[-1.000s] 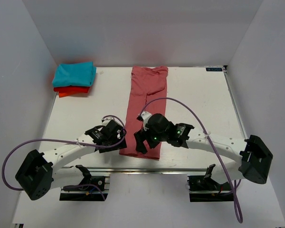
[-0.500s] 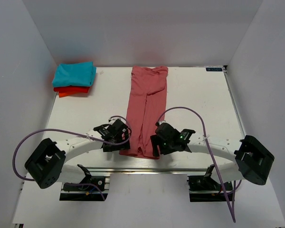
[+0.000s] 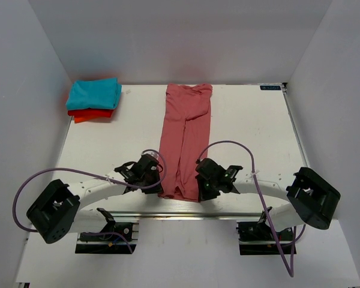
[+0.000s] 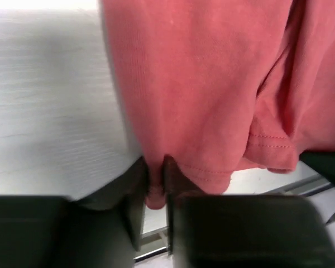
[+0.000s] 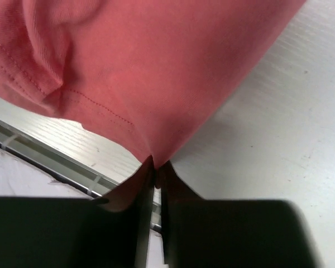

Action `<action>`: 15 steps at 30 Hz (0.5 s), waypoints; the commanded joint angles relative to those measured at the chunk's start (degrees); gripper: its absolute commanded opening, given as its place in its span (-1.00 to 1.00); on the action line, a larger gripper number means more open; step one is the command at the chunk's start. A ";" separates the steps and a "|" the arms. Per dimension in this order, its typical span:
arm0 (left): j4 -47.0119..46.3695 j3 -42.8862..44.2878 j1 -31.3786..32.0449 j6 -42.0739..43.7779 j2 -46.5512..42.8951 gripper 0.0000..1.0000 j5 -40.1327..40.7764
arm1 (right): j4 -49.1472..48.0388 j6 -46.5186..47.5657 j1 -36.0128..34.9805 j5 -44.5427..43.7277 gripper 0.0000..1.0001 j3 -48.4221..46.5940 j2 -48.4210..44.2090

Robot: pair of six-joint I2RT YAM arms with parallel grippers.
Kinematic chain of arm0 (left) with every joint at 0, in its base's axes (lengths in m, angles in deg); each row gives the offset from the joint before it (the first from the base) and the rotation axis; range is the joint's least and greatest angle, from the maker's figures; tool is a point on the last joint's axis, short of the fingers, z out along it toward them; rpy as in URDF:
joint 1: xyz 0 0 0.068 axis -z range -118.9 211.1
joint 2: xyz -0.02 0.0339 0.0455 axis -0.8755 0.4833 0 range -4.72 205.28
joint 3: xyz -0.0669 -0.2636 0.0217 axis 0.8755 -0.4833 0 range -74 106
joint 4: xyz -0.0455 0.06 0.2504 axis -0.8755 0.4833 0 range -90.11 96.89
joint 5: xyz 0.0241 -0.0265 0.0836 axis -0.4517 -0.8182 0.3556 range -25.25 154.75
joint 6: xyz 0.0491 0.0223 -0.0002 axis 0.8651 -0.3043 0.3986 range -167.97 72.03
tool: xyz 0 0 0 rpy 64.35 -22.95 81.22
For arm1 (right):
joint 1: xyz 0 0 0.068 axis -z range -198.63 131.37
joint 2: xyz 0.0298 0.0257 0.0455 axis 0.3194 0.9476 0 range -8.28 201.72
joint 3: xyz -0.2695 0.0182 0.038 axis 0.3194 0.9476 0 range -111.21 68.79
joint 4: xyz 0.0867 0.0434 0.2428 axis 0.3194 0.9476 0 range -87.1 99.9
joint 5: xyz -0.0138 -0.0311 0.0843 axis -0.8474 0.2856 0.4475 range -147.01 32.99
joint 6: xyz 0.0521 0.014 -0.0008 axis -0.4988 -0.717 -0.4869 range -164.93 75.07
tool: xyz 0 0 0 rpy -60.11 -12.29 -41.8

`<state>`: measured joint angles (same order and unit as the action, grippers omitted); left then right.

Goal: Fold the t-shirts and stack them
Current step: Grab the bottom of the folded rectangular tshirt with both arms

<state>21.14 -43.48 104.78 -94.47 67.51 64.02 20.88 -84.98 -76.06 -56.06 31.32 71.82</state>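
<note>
Your two grippers, spread wide a second ago, now clamp cloth: the left gripper [image 4: 154, 181] pinches the salmon-pink t-shirt [image 3: 185, 129] at its 7 o'clock corner, the right gripper [image 5: 155, 167] at its 5 o'clock corner. The right has slid off the cloth's middle, and the near hem draws in narrower.

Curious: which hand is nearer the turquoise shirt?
Left. The left hand grips the pink shirt at its left corner; the right hand grips the right corner, farther from the turquoise shirt.
</note>
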 commanded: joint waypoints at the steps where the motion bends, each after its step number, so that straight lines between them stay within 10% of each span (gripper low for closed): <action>1: 0.98 -3.62 0.62 -0.43 0.82 -0.47 -4.37 | -0.84 -1.52 0.04 1.86 -0.88 0.82 -1.08; 4: 0.98 -3.63 0.62 -0.43 -0.24 -1.00 -4.37 | -1.63 -1.34 -0.05 2.48 -1.00 1.09 -0.99; 15: 8.27 7.61 0.62 0.97 -6.22 -1.00 1.77 | 5.56 0.85 1.00 -5.86 -1.00 -5.49 -5.39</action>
<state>26.37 -41.07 105.11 -94.47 64.14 62.62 23.15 -85.02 -75.95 -57.46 30.49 67.95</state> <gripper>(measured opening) 0.034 0.012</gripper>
